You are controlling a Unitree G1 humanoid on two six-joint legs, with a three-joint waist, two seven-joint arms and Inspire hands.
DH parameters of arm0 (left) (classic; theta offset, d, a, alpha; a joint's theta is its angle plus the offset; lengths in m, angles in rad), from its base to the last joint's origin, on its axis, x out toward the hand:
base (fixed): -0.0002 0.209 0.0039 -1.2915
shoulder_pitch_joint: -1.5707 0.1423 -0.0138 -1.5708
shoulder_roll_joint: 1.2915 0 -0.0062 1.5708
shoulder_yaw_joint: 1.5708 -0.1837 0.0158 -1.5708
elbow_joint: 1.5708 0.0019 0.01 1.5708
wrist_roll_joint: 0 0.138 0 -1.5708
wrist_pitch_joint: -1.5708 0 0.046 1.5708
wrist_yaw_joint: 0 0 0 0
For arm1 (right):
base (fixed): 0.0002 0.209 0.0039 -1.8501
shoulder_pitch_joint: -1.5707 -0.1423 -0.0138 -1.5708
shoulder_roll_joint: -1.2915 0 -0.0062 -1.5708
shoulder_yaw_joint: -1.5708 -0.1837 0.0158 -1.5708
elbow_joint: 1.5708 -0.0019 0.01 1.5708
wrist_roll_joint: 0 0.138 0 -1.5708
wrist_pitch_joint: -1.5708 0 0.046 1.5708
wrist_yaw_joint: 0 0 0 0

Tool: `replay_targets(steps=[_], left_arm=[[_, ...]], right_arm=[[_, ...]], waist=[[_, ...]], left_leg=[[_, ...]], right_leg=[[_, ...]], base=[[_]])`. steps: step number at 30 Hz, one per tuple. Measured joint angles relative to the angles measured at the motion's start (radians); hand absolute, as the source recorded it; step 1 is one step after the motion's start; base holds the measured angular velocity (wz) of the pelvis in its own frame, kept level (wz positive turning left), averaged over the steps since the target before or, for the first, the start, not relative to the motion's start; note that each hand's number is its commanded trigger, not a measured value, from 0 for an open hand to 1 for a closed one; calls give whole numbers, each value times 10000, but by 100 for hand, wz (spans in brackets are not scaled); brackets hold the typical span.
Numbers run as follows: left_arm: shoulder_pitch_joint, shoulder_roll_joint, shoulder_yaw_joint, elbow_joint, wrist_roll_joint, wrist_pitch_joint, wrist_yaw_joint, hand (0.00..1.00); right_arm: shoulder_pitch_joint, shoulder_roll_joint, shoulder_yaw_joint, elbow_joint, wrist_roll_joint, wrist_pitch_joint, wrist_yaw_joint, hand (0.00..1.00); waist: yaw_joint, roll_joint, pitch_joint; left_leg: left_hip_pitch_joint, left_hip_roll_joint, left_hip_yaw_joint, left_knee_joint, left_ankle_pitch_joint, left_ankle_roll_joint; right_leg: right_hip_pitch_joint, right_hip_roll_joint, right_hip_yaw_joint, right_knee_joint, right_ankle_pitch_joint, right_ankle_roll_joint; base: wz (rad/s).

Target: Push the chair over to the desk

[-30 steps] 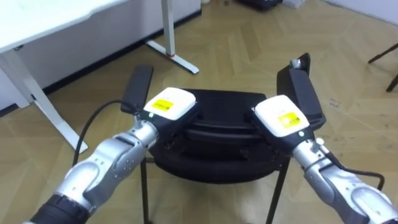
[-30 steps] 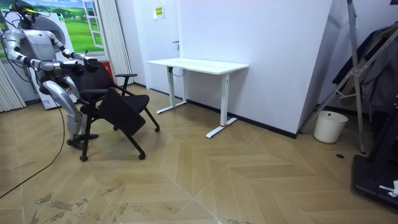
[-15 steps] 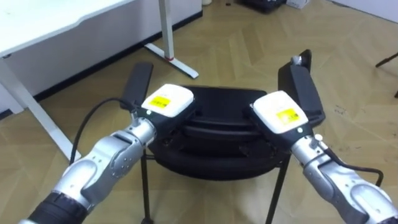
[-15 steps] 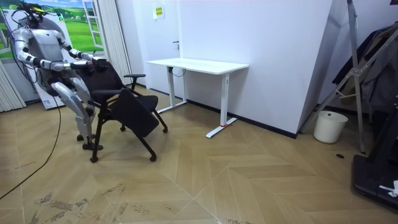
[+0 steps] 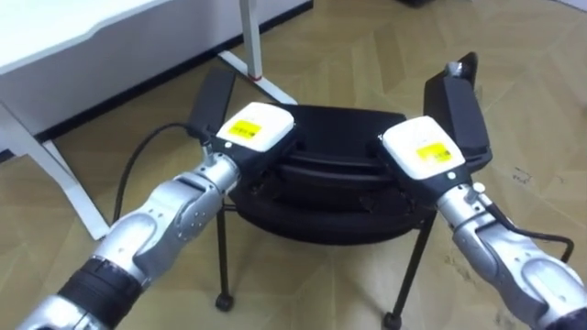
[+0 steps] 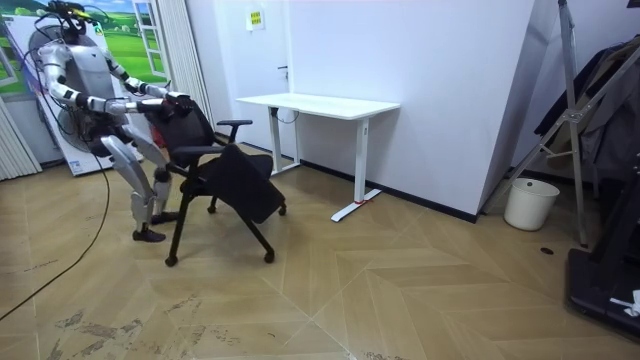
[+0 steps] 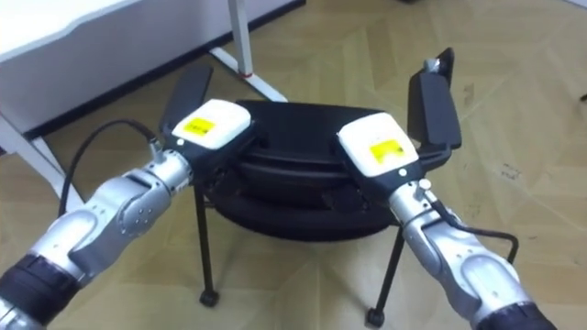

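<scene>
The black office chair (image 5: 335,133) is right below me, seat and both armrests (image 5: 213,99) seen from above and behind. My left hand (image 5: 254,126) lies on the left part of the backrest's top edge, and my right hand (image 5: 422,148) lies on its right part. Each hand's white back faces up. In the room view I stand behind the chair (image 6: 236,180) at the room view's left, arms stretched forward to its back, and the chair faces away from me.
A white desk (image 6: 320,103) stands against the wall just beyond the chair; its top (image 5: 73,41) and a leg's foot (image 5: 266,87) are close to the chair's left armrest. A white bin (image 6: 530,203) and a rack (image 6: 590,120) stand far to the room view's right. Open wooden floor lies ahead.
I have walked forward with the chair, which has rolled toward the desk, to the room view's right. Both hands have stayed on the backrest.
</scene>
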Motion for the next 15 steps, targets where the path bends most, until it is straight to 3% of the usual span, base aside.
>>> replay_targets(steps=[1, 2, 3, 4, 11, 15], left_arm=[[124, 1, 1, -43, 12, -1, 3, 100], [156, 4, 16, -79, 19, 0, -9, 100], [174, 28, 30, -128, 27, 7, -18, 100], [121, 47, 30, -120, 54, 36, -13, 100], [67, 46, 108, -359, 224, 400, 127, 100], [160, -50, 141, -435, 259, 449, 105, 100]], right_arm=[[50, 5, 42, -8, -2, 3, 13, 100], [48, -3, 64, -33, -2, 12, 39, 100], [50, 11, 97, -58, 0, 58, 48, 100], [49, 68, 143, -86, 15, 181, 52, 100], [27, 238, 184, -518, -150, 739, 78, 100], [28, 121, 189, -669, -182, 780, 195, 100]], waist=[[106, -2, 3], [196, 14, -4], [299, 40, -16], [327, -69, -28], [446, -86, -37], [723, -259, -61]], left_leg=[[-65, -10, 251, -455, 754, 120], [-63, -14, 307, -606, 1091, 173], [-65, -51, 296, -759, 1723, 525], [2, -143, 278, -831, 1760, 569], [80, -350, 332, -1128, 1735, 483], [603, -604, 1157, -1599, 1669, 589]], right_leg=[[288, -67, -243, -8, -155, 62], [389, -81, -346, -10, -222, 91], [547, -88, -528, -18, -336, 159], [642, -117, -558, -102, -375, 208], [960, -113, -939, -696, -431, 284], [1376, -498, -1194, -810, -643, 469]], base=[[-19], [-37], [-23], [-7], [15], [20]])
